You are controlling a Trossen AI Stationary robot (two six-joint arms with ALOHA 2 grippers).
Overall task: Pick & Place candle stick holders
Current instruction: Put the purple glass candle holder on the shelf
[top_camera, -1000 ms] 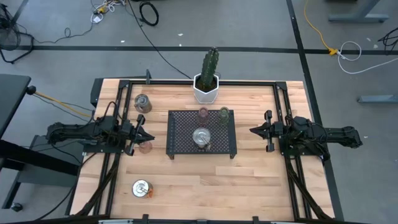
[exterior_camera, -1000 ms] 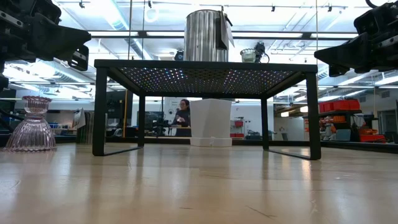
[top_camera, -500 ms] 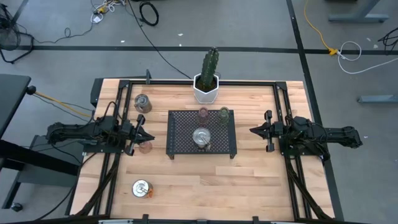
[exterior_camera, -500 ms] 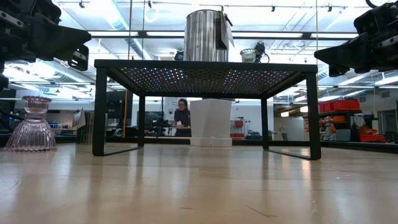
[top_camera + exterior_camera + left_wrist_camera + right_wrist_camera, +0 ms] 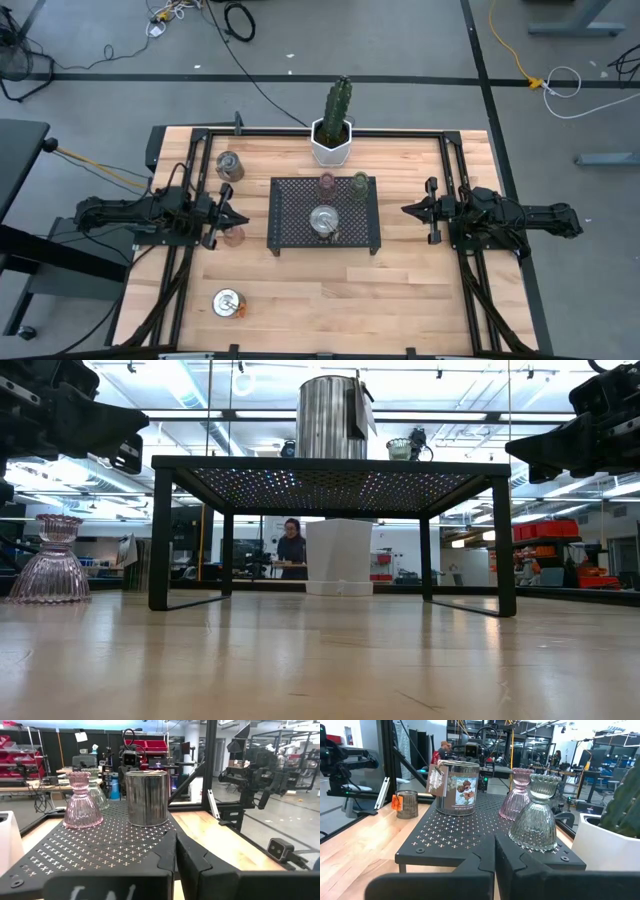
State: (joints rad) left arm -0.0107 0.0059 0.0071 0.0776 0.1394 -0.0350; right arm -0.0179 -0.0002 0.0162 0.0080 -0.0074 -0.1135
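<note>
A black mesh tray point(image 5: 300, 235) stands at the centre of the wooden table point(image 5: 400, 290) in the high view, with a white hexagonal cactus pot point(image 5: 331, 143) just above it in the frame. On the tray sit a silver tin can and two candle stick holders: the can in the middle, and at the tray's upper edge a pinkish glass holder point(image 5: 327, 182) with a greenish glass holder point(image 5: 360, 181) just beside it on the right.

Two more tin cans and one more holder rest on the bare table at the left of the frame: a silver can point(image 5: 229, 165) in the upper left, another silver can point(image 5: 228, 302) in the lower left, and a pale tinted glass holder point(image 5: 233, 236) just below the tip of the left gripper point(image 5: 236, 217).

The left gripper hovers to the left of the tray, its fingers pressed together and holding nothing. The right gripper point(image 5: 409, 209) hovers well to the right of the tray, pointing toward it, its fingers likewise together and empty.

In the low view a person point(image 5: 292, 550) stands in the room beyond the table.
</note>
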